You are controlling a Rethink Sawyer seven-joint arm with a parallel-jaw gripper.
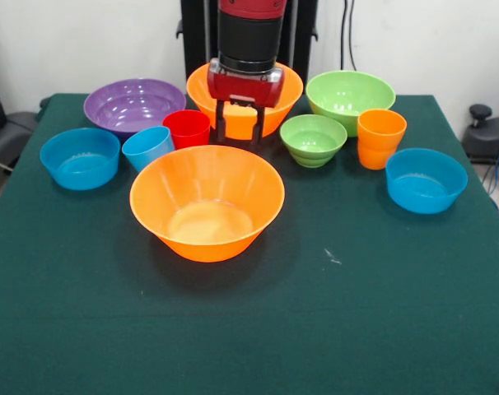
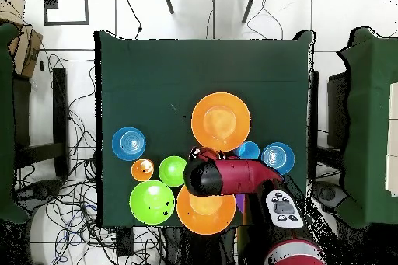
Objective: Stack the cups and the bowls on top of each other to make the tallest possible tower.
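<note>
From the front, no writing reads on anything. The red-and-black jaws (image 1: pixel 240 123) hang apart, empty, before a large glossy orange plastic bowl (image 1: pixel 270 123) at the green cloth tabletop (image 1: pixel 249 329) back edge. Nearer the camera, just past the jaws, sits a second large orange bowl (image 1: pixel 207 202). The red plastic tumbler (image 1: pixel 187 128) stands just beside them, nothing stacked.

From overhead, the arm (image 2: pixel 233 176) covers the jaws; the smooth round orange bowl (image 2: pixel 221 120) lies beyond.

Red-and-black arm (image 1: pixel 249 33), red wrist block, two dark jaws.
</note>
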